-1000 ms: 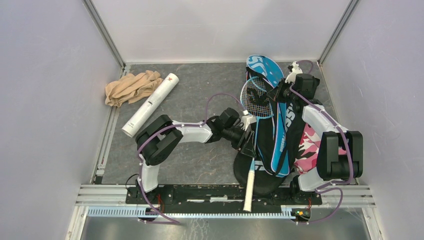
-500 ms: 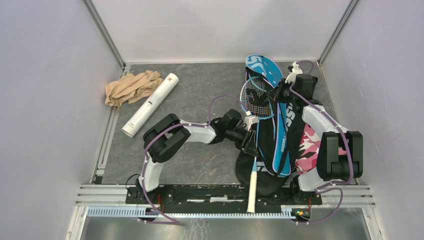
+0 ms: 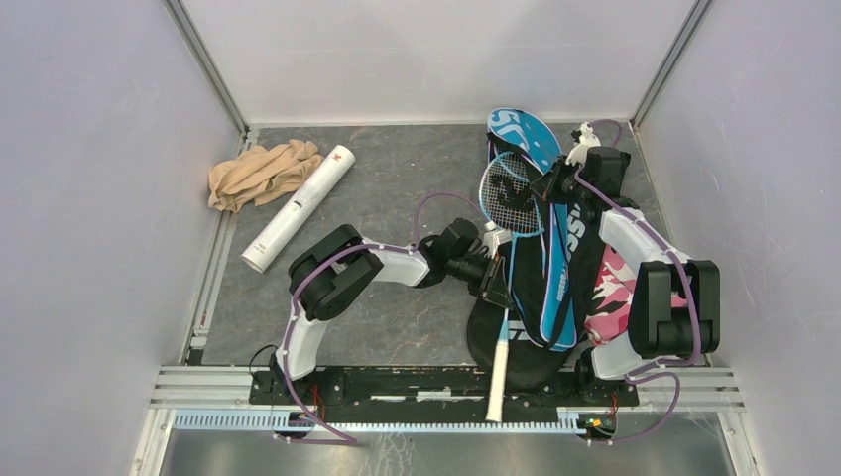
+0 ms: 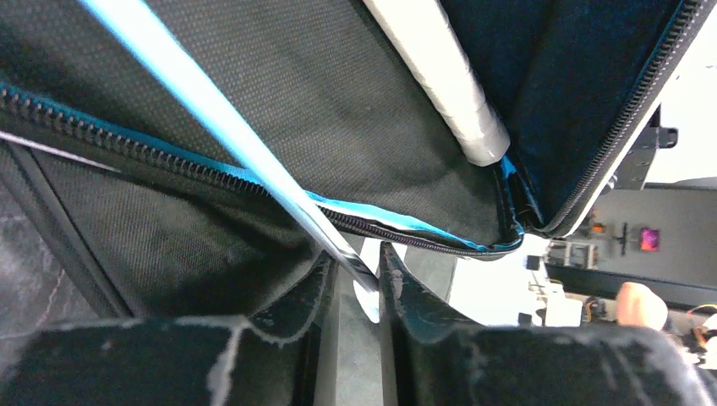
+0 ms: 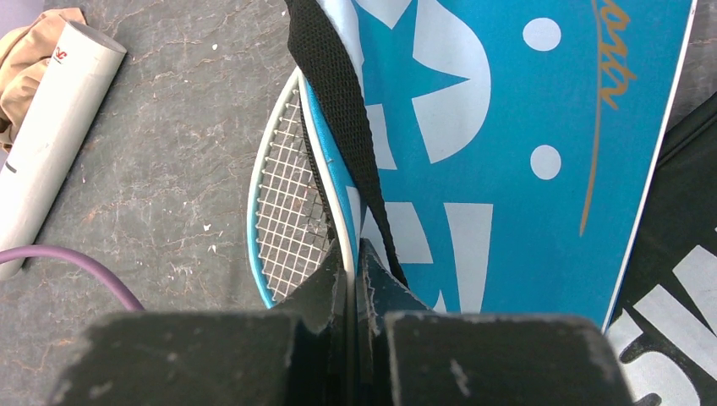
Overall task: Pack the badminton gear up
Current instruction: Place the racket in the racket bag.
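Just ahead of the right end effector (image 5: pixel 353 254), clamped on the blue cover's (image 5: pixel 507 169) edge, the blue racket's (image 5: pixel 283 211) head is half hidden; the left end effector (image 4: pixel 355 255) straddles its shaft, grip unclear.

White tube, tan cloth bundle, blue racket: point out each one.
White tube (image 3: pixel 298 208), top view, middle of its body.
Tan cloth bundle (image 3: pixel 260 174), top view, centre of its folds.
Blue racket (image 5: pixel 287 211), right wrist view, strings of its head.
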Tool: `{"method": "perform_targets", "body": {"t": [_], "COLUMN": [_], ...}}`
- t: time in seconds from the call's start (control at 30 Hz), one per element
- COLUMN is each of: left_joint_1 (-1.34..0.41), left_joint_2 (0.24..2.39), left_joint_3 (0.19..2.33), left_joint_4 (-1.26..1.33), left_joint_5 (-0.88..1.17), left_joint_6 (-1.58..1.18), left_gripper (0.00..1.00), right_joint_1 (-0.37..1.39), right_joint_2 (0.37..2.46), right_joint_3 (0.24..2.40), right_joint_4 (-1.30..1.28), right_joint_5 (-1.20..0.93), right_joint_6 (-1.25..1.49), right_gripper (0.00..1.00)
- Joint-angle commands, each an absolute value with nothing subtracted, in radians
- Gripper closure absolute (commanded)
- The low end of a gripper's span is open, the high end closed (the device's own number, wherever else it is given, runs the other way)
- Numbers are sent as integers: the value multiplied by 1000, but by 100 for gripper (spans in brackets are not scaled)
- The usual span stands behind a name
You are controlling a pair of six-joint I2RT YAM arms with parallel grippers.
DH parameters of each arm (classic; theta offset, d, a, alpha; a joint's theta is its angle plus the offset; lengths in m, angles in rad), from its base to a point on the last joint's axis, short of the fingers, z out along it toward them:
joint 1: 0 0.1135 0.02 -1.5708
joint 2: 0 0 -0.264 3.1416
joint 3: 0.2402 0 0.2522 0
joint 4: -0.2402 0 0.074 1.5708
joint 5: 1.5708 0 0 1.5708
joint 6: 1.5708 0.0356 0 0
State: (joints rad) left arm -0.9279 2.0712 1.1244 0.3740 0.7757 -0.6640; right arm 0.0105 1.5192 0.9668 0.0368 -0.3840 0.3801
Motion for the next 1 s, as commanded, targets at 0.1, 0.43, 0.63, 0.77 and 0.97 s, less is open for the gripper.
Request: {"method": "perform_targets", "body": {"t": [0.1, 0.43, 0.63, 0.77, 0.97], "left_joint_1": [-904, -845, -832, -826, -792], "left_joint_2": [2027, 2001, 2026, 2058, 2170], "left_joint_3": [1116, 1171, 1232, 1295, 1450], "left_joint_4": [445, 474, 514, 515, 469], "left_joint_5": [844, 917, 934, 929, 886], "left_joint_6": [-735, -919, -1011, -1035, -1072], "left_gripper": [89, 98, 98, 98, 98], "right_joint_1": [6, 7, 6, 6, 14], "right_joint_2": [1476, 1468, 1468, 1464, 1455], "right_joint_3": [977, 950, 943, 935, 911], "right_joint_4": [101, 116, 121, 127, 144], "right_joint_5": [-395, -391, -395, -402, -417], "right_joint_6": [379, 377, 381, 386, 401], "right_gripper": [100, 100, 100, 100, 100]}}
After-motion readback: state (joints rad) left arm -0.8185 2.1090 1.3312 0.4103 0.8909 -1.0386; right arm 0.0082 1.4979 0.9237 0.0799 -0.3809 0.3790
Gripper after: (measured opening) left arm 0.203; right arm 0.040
